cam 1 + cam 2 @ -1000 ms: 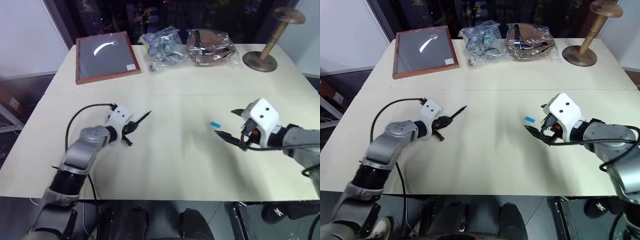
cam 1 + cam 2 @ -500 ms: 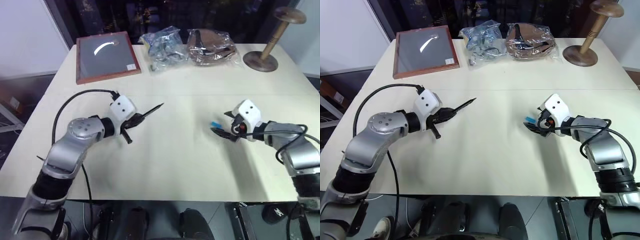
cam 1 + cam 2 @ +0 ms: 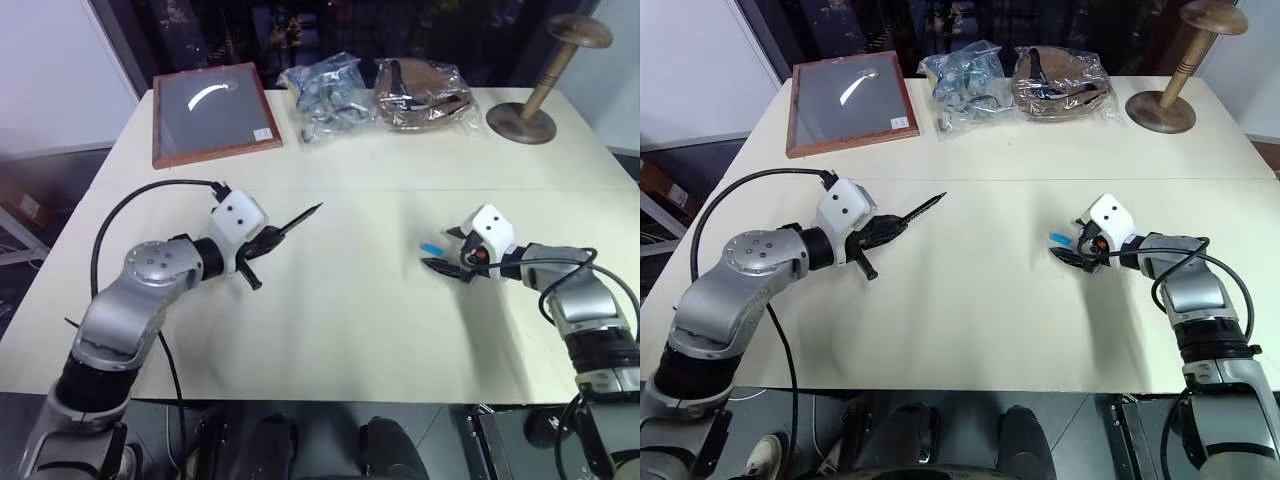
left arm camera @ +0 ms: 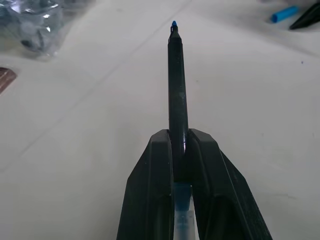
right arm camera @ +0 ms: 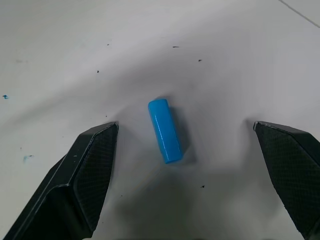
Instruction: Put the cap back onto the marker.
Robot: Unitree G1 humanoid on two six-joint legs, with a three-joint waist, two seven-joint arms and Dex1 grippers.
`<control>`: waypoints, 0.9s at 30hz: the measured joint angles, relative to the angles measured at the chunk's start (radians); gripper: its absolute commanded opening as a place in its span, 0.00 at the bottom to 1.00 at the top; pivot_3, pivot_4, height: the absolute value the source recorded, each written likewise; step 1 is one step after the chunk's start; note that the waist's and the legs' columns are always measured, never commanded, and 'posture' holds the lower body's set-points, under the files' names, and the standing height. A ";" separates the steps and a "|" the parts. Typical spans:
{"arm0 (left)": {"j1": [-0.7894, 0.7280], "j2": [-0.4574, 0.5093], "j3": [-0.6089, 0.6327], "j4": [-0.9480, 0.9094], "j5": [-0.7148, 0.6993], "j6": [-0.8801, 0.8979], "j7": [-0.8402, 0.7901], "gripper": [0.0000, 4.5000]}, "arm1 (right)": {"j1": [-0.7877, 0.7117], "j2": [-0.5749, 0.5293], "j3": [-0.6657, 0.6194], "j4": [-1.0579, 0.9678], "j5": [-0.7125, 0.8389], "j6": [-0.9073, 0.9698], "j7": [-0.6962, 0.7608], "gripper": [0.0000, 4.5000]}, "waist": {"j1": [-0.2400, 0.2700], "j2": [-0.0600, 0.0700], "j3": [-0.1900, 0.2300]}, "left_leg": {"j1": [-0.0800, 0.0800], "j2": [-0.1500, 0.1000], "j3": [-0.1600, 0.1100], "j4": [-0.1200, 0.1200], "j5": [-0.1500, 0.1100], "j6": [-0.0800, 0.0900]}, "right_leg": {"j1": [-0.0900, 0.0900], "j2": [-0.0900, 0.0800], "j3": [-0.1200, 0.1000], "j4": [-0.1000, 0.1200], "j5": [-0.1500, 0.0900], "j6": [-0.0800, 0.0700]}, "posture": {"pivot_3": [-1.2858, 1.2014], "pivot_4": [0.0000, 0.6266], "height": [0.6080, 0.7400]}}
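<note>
A pale cream surface fills the foreground, dark glass behind it. The left claw is clamped on the marker, its tip raised and pointing toward the middle of the surface. The right claw stands wide and empty, straddling the cap, which lies flat between its fingers. Judged best: lower squarely, close across the cap's sides, leaving its mouth free for the tip. Farther off lie a framed board, two clear plastic bags with unclear contents, and a wooden stand.
</note>
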 measured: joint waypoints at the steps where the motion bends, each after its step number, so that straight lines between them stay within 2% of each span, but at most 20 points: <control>1: 0.000 0.003 0.001 0.000 -0.001 0.000 0.001 0.01 | 0.000 0.001 -0.001 0.004 0.000 -0.005 0.003 1.00 | 0.000 0.000 0.000 | 0.000 0.000 0.000 0.000 0.000 0.000 | 0.000 0.000 0.000 0.000 0.000 0.000 | 0.52 0.24 1.00; 9: 0.000 0.003 0.017 0.001 -0.010 0.001 0.009 0.01 | 0.001 0.004 -0.005 0.006 0.000 0.005 0.018 1.00 | 0.000 0.000 0.000 | 0.000 0.000 0.000 0.000 0.000 0.000 | 0.000 0.000 0.000 0.000 0.000 0.000 | 0.52 0.24 1.00; 12: -0.001 0.000 0.019 0.002 -0.018 0.001 0.010 0.00 | 0.009 0.004 -0.007 -0.010 0.002 0.017 0.029 0.83 | 0.000 0.000 0.000 | 0.000 0.000 0.000 0.000 0.000 0.000 | 0.000 0.000 0.000 0.000 0.000 0.000 | 0.52 0.24 1.00; 19: -0.002 -0.010 0.023 0.004 -0.028 0.012 0.014 0.00 | 0.025 0.006 0.004 -0.037 0.003 0.024 0.067 0.02 | 0.003 0.000 0.000 | 0.000 0.000 0.000 0.001 0.000 0.000 | 0.001 0.000 0.000 0.000 0.000 0.000 | 0.52 0.24 1.00; 27: -0.003 -0.010 0.024 0.017 -0.030 0.005 0.016 0.00 | 0.032 0.005 0.003 -0.065 -0.001 0.040 0.056 0.01 | 0.003 0.000 0.000 | 0.000 0.000 0.000 0.001 0.000 0.000 | 0.001 0.000 0.000 0.000 0.000 0.000 | 0.52 0.24 1.00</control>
